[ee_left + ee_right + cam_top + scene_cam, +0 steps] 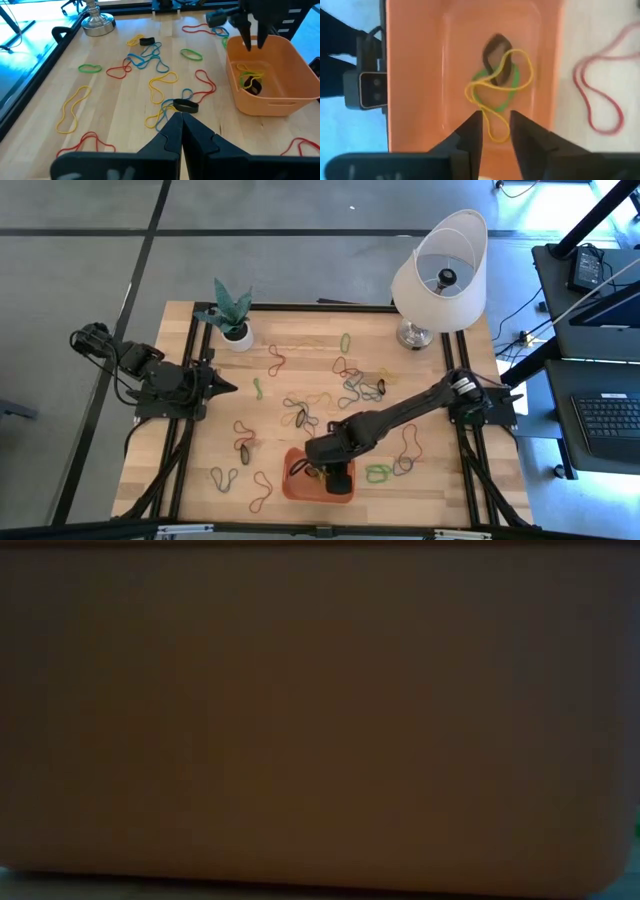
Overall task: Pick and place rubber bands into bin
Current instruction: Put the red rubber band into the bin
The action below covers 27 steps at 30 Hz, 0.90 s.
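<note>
The orange bin [300,485] stands near the table's front edge. On its floor lie a yellow rubber band [524,62], a green one [481,78] and a dark brown one [494,46]. My right gripper [496,131] hangs over the bin [280,60], pointing down, its fingers open. From the left wrist view its fingertips [248,41] are above the bands and clear of them. Many more rubber bands [350,388] lie scattered on the wooden table. My left gripper [228,388] waits shut at the table's left side.
A white lamp [440,275] stands at the far right corner and a small plant in a white pot [236,332] at the far left. Loose bands [160,85] cover the table's middle. A dull orange-brown surface fills the low view.
</note>
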Available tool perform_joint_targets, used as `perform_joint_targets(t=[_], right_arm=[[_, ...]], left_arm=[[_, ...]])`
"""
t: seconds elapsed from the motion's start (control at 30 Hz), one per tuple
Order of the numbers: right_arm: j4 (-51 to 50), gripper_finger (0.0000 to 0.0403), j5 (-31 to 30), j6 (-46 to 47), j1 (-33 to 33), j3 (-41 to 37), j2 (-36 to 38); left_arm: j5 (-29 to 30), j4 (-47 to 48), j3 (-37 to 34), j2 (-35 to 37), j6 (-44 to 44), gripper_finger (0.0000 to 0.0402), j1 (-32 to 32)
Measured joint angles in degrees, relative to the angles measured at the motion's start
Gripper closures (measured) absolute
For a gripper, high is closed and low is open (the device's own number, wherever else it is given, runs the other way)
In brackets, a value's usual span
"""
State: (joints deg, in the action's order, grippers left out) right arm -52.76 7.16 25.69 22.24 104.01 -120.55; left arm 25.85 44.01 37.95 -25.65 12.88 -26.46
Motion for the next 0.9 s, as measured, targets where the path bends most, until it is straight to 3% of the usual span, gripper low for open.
perform_joint_targets(t=[0.2, 0.37, 0.6, 0.9], right_arm=[[-4.1, 0.0392, -2.7, -0.5, 0.0, -0.3, 3.3], [-2.2, 0.0393, -7.4, -0.9, 0.0, -6.1, 8.7], [12.9, 0.0396, -12.6, 5.3, 0.0, -29.4, 26.3], [26.0, 0.0399, -16.8, 11.3, 0.0, -57.1, 52.6]], left_arm=[[-0.1, 0.0, 0.0, 0.0, 0.0, 0.0398, 0.0], [-3.6, -0.4, 0.0, -0.7, 0.2, 0.0398, 0.0], [-5.0, -3.8, 0.3, -9.5, 2.6, 0.0400, 0.0], [-5.0, -3.5, 7.8, -26.4, 9.0, 0.0400, 0.0]])
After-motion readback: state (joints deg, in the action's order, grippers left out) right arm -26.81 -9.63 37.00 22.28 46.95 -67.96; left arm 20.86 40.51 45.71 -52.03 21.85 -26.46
